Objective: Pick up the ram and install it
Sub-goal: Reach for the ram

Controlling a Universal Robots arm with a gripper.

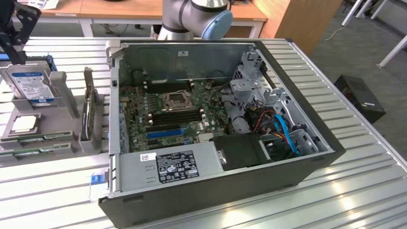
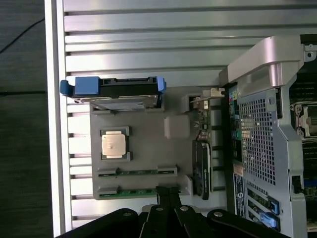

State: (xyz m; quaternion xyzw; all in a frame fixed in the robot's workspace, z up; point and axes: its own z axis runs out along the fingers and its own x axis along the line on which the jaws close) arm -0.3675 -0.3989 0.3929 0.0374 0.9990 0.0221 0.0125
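Two green ram sticks lie side by side in slots of a grey holder tray [image 2: 143,148], one [image 2: 136,172] further in and one [image 2: 130,191] at the tray's edge. My gripper [image 2: 167,194] hovers high above that edge, its black fingers pressed together with nothing between them. In the exterior view the gripper [image 1: 15,45] hangs at the far left above the tray, and the ram [image 1: 28,153] lies along the tray's near side. Inside the open computer case [image 1: 305,162], the black memory slots [image 1: 173,117] flank the processor socket [image 1: 176,100].
The tray also carries an upright hard drive [image 2: 121,94], a loose processor [image 2: 114,145] and an expansion card on edge [image 2: 202,166]. The case's rear panel [image 2: 257,144] stands close beside the tray. The slatted metal table [image 1: 356,191] ends just beyond the tray.
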